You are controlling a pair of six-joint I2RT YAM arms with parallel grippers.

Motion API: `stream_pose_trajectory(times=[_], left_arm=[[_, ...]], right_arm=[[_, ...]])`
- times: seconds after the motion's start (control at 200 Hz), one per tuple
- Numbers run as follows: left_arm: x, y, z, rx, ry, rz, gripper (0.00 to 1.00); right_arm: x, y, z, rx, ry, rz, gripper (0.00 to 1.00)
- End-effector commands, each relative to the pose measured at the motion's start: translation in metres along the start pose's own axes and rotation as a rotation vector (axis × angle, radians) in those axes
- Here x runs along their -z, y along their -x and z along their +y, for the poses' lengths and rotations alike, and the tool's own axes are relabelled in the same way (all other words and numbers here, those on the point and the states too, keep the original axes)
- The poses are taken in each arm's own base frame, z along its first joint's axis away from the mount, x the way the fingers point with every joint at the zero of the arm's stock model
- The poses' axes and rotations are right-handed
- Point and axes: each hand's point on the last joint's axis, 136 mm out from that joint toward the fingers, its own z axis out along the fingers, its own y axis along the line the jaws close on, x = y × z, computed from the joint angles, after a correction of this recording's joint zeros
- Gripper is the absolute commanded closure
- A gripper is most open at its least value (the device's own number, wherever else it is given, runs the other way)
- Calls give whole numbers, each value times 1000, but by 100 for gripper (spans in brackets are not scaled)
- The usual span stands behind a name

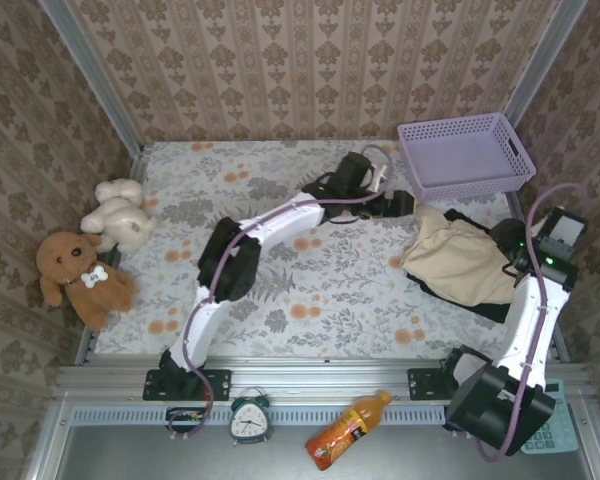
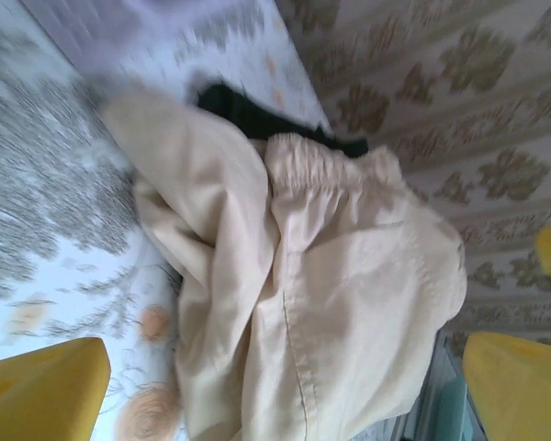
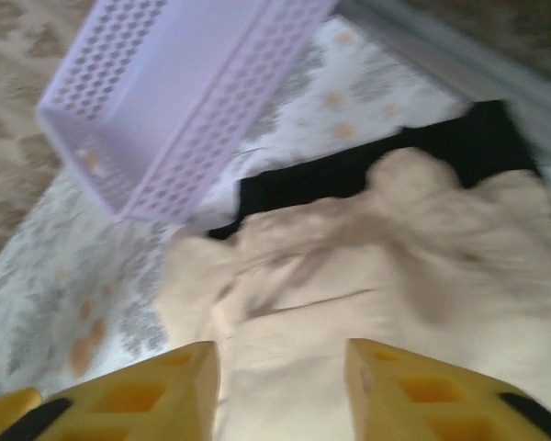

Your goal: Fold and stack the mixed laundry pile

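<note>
Seen from above, a crumpled beige-cream cloth garment with an elastic waistband (image 1: 460, 260) lies on the right side of a floral-patterned table (image 1: 310, 290). It sits on top of a black T-shirt (image 1: 480, 305), whose edges peek out along the garment's near and far sides. Just behind this pile, at the table's far right corner, stands a lavender plastic mesh basket (image 1: 450, 126). The left gripper (image 1: 398, 205) reaches across the table to the pile's left edge. Its wrist camera shows its yellow fingers (image 2: 41, 390) spread wide and released, with nothing between them and the beige garment ahead. The right gripper (image 1: 502, 240) hangs over the pile's right side. Its yellow fingers (image 3: 386, 386) are parted above the beige cloth, with nothing visibly pinched. At the left wall sit a white plush toy (image 1: 120, 215) and a brown plush teddy bear (image 1: 80, 270).
</note>
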Motion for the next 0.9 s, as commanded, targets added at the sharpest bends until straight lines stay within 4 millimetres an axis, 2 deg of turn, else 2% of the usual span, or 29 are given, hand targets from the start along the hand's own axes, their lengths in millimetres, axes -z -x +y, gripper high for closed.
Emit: stream_pose_trajectory(times=[0.0,0.085,0.18,0.26,0.4,0.48,0.545,0.625,0.715,0.75,0.76,0.805,0.895], left_arm=[[28,13,10,-54,35,-91,0],[51,10,26,-42,72,-126,0],[76,4,43,-34,117,-157,0],[95,-2,56,-27,150,-180,0],[131,-7,74,-28,213,-216,0],[157,-7,81,-32,251,-240,0],[180,-7,89,-39,297,-262,0],[217,-7,100,-63,395,-298,0],[262,-10,119,-105,554,-339,0],[277,-14,126,-116,620,-349,0],[289,-13,134,-106,653,-365,0],[315,-16,147,-111,741,-392,0],[357,-29,172,-110,890,-436,0]], right_arm=[[-36,-29,10,-15,66,111,65],[-65,-53,-11,-110,39,187,68],[-87,-67,-45,-256,35,199,69],[-99,-74,-56,-380,122,221,68],[-107,-85,-38,-397,257,342,65],[-99,-79,-27,-342,280,342,65],[-84,-67,-17,-225,246,287,63],[-72,-57,0,-100,229,219,61],[-69,-54,22,63,204,152,56],[-70,-55,32,133,204,125,55],[-71,-55,34,150,203,115,55],[-76,-55,45,231,204,71,53],[-88,-58,62,360,208,10,51]])
